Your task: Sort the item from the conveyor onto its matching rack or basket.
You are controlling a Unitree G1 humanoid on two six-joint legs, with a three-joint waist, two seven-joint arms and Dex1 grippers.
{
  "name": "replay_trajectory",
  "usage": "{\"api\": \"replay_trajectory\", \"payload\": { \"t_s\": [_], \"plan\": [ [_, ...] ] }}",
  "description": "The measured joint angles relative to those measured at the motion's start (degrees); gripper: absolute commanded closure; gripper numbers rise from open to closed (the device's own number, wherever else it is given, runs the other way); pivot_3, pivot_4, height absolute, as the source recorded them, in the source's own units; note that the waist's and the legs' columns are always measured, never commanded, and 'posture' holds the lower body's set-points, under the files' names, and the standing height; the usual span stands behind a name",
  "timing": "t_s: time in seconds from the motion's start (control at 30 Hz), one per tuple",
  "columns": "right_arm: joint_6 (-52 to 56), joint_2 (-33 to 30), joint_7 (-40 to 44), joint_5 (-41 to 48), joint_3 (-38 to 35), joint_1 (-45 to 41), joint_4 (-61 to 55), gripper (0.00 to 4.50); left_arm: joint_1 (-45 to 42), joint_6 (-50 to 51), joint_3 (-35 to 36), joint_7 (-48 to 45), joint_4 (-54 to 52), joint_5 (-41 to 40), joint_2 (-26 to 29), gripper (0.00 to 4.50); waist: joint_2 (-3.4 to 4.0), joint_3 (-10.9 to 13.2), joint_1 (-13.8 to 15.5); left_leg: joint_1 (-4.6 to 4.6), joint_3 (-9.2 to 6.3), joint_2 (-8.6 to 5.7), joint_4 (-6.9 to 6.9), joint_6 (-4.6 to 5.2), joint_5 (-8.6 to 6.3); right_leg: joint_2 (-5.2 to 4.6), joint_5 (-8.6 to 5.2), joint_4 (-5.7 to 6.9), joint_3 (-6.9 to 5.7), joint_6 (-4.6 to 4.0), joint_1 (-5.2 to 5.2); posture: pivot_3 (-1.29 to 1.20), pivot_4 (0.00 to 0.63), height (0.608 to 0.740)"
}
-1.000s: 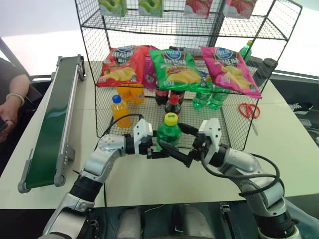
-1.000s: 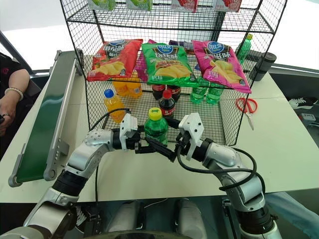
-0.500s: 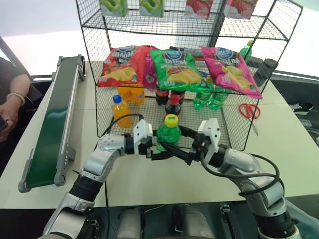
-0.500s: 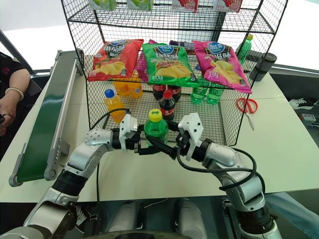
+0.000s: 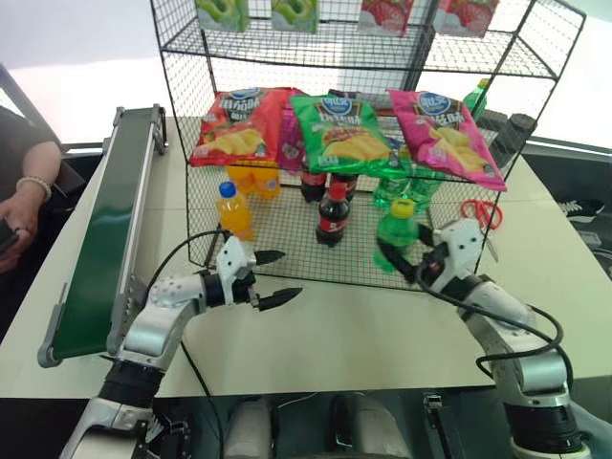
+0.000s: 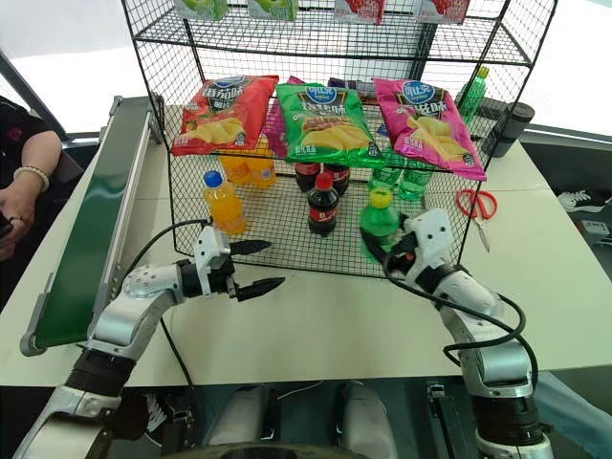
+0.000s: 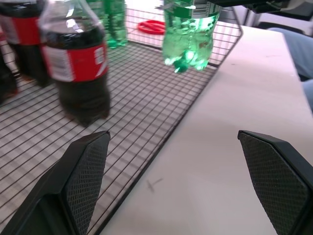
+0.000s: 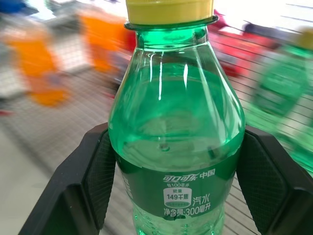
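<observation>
Green soda bottle [image 5: 396, 232], right of centre, sits pinched upright in our right gripper [image 5: 406, 260] over the wire rack's [image 5: 287, 229] floor; our left gripper [image 5: 271, 278], lower left, is spread empty.

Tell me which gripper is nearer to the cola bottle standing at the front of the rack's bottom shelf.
Left. The left gripper is open just outside the rack's front edge, beside the cola bottle. The right gripper is farther along the edge, shut on the green bottle.

Conveyor [image 5: 100, 244] lies left of the rack [image 5: 363, 57] on the surface [image 5: 344, 330]; scissors [image 5: 475, 212] lie right of the rack.
</observation>
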Motion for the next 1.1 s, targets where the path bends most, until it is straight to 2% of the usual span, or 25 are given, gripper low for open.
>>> {"api": "replay_trajectory", "payload": {
  "t_s": [0.17, 0.4, 0.67, 0.9, 1.0, 1.1],
  "plan": [
    [-5.32, 4.57, -3.29, -1.79, -0.21, -0.5, 6.3, 1.54, 0.38, -0.99, 0.58, 1.93, -4.01, -0.04, -1.7, 0.05, 0.16, -0.02, -0.3, 0.1, 0.06, 0.01, 0.0, -0.01, 0.01, 0.02, 0.0, 0.13, 0.07, -0.01, 0.01, 0.0, 0.15, 0.735],
    [-12.74, 8.02, -7.99, -4.53, -1.5, -9.14, 21.08, 1.54, 1.21, -0.42, -1.04, 2.99, -6.65, -0.03, -2.99, 0.05, 0.21, 0.0, -0.18, 0.1, 0.08, 0.0, 0.07, -0.04, 0.03, 0.02, 0.01, 0.19, 0.11, -0.01, 0.02, 0.0, 0.15, 0.735],
    [-19.75, 8.23, -9.09, -4.85, -3.34, -17.07, 36.03, 1.54, 0.06, -0.4, -1.54, 3.28, -6.65, -0.01, -3.42, 0.05, 0.25, 0.0, -0.23, 0.1, 0.15, 0.01, 0.07, -0.04, 0.03, 0.01, 0.01, 0.17, 0.11, 0.0, 0.02, 0.0, 0.15, 0.735],
    [-20.95, 8.28, -8.01, -4.13, -4.11, -18.6, 39.06, 1.54, -0.16, -0.45, -1.74, 3.18, -6.6, 0.16, -3.45, 0.05, 0.27, -0.01, -0.24, 0.12, 0.16, 0.03, 0.07, -0.05, 0.04, 0.0, 0.02, 0.18, 0.12, 0.01, 0.04, 0.0, 0.15, 0.735],
    [-20.85, 8.35, -7.34, -3.27, -4.19, -18.59, 39.04, 0.04, -0.2, -0.45, -1.77, 3.04, -6.47, 0.18, -3.47, 0.0, 0.27, -0.01, -0.24, 0.15, 0.17, 0.03, 0.07, -0.05, 0.04, 0.0, 0.02, 0.18, 0.12, 0.01, 0.06, 0.0, 0.15, 0.735],
    [-20.85, 8.32, -6.96, -3.05, -4.24, -18.5, 38.77, 0.04, -0.2, -0.45, -1.82, 2.89, -6.46, 0.18, -3.47, 0.0, 0.28, -0.02, -0.25, 0.18, 0.17, 0.05, 0.07, -0.05, 0.04, 0.0, 0.02, 0.18, 0.13, 0.01, 0.09, 0.0, 0.15, 0.735]
  ]
}}
